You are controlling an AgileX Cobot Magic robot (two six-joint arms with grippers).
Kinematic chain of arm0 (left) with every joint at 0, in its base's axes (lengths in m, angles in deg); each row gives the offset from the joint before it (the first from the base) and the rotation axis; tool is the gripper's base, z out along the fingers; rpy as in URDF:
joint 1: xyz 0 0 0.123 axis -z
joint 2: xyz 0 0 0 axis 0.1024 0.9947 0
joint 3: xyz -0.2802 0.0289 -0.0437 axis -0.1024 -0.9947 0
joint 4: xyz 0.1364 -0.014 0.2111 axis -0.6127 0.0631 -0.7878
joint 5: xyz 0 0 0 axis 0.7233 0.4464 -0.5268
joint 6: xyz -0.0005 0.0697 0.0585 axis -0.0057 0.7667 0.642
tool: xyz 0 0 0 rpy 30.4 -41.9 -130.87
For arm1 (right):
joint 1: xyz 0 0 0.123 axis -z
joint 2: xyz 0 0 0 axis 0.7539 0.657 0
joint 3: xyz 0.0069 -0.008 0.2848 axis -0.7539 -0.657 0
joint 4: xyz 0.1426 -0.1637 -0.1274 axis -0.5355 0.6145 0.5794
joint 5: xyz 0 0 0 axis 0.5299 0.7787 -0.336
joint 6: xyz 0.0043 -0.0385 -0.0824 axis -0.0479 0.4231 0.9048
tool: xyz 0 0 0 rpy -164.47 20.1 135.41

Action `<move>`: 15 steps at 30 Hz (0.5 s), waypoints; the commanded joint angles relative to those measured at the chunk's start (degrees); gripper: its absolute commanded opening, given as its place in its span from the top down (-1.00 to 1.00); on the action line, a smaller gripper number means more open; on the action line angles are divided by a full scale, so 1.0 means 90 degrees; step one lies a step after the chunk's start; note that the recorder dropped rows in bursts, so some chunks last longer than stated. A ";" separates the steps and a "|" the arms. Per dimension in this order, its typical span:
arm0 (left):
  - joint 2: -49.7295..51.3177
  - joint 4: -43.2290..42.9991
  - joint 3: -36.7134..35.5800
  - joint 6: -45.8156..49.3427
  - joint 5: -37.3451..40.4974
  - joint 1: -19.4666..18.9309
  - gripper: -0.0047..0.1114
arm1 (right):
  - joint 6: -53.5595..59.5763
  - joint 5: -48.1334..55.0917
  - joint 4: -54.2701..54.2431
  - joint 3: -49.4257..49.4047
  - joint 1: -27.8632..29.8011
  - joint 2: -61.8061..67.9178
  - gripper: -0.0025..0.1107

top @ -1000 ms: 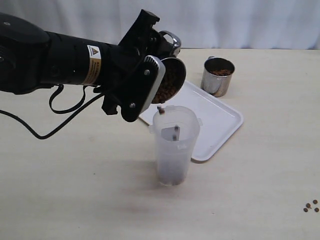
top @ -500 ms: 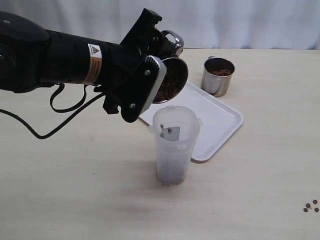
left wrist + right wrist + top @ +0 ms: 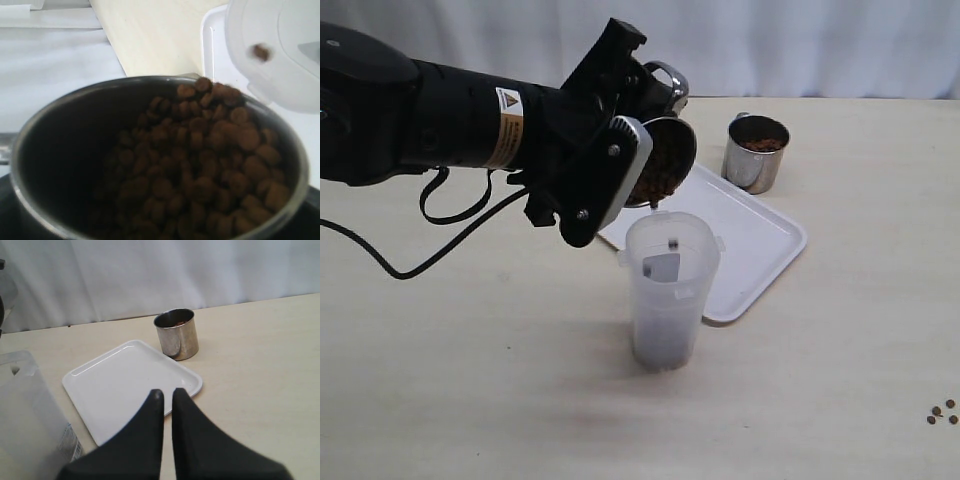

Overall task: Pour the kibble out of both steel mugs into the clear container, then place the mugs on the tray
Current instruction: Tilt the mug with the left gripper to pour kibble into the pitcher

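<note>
My left hand (image 3: 636,112) pinched the shiny stainless-steel cylindrical mug (image 3: 55,150) between its fingers. The mug was tipped steeply, its lip just above the mouth of the tall translucent plastic container (image 3: 669,295). Small dark-brown kibble pellets (image 3: 215,150) crowded the low edge, and one was falling in. I judged the pour wanted a slow wrist roll with the lip centred over the opening, since stray pellets (image 3: 942,412) lay on the desk (image 3: 470,390). The arm reached in from the left, forearm nearly level. My right hand (image 3: 166,396), fingers pressed together and empty, hung near the flat white plastic tray (image 3: 760,245). The second steel mug (image 3: 756,152) stood just beside the tray, holding kibble.

Warning-triangle sticker (image 3: 506,128) on left arm (image 3: 420,130), print too small to read
</note>
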 commanded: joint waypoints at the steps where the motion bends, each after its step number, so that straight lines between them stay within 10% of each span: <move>1: -0.0046 0.0075 0.0066 0.0076 0.0026 0.0054 0.92 | 0.0043 -0.0096 -0.0014 -0.0026 -0.0012 0.0009 0.87; 15: -0.0046 0.0075 0.0066 0.0322 0.0001 0.0054 0.92 | 0.0043 -0.0096 -0.0014 -0.0026 -0.0012 0.0009 0.87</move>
